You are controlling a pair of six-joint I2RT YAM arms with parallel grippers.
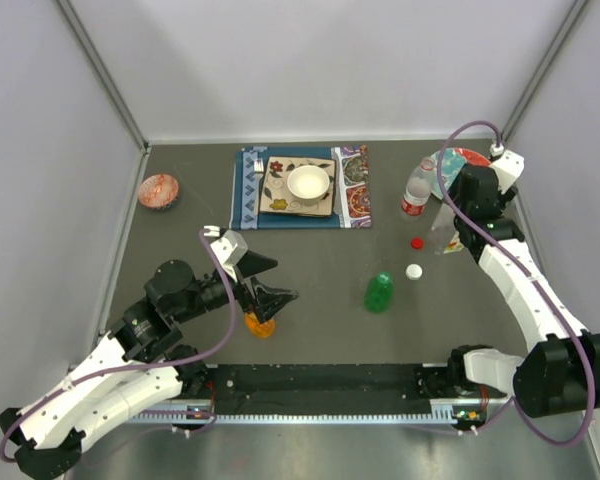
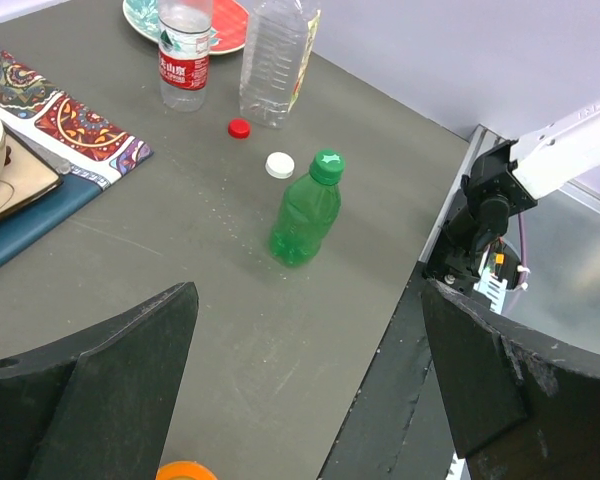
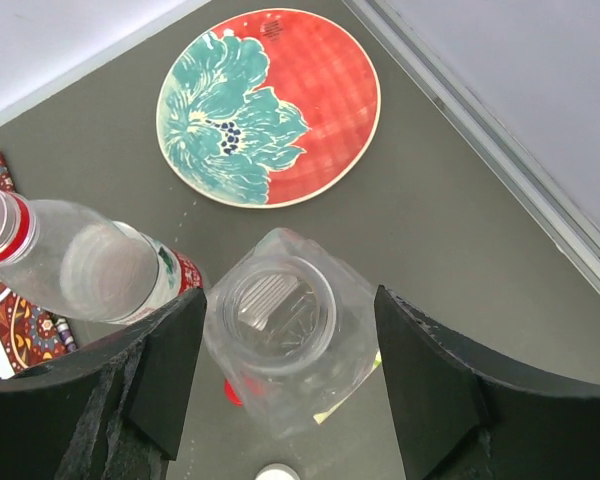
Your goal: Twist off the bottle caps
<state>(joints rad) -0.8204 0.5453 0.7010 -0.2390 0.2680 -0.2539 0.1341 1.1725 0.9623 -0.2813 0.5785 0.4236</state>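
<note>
Hanging wide and empty, the left gripper (image 2: 308, 300) has the small round orange plastic screw cap (image 2: 185, 470) just beneath it, a little towards its left finger. That cap sits on the squat orange plastic bottle (image 1: 260, 325), which stands upright. Ahead of the same gripper stands the small green plastic bottle (image 2: 305, 215), its green screw cap (image 2: 327, 165) still on. Just beyond it, a loose white plastic cap (image 2: 279, 165) and a loose red plastic cap (image 2: 239, 127) lie on the table.

The right gripper (image 3: 290, 300) straddles the larger clear plastic bottle (image 3: 280, 345), whose open mouth is directly below. One finger stands close against each side, but I cannot tell whether they press on it. The small clear bottle with the red label (image 3: 90, 270) is just off its left finger, also uncapped.

Both remaining bottles look light, so they would probably spin or tip under a twist. The body likely needs a firm hold low down, gentle enough not to dent the thin wall. The caps are stiff and small, so the rim is the place to pinch them.
</note>
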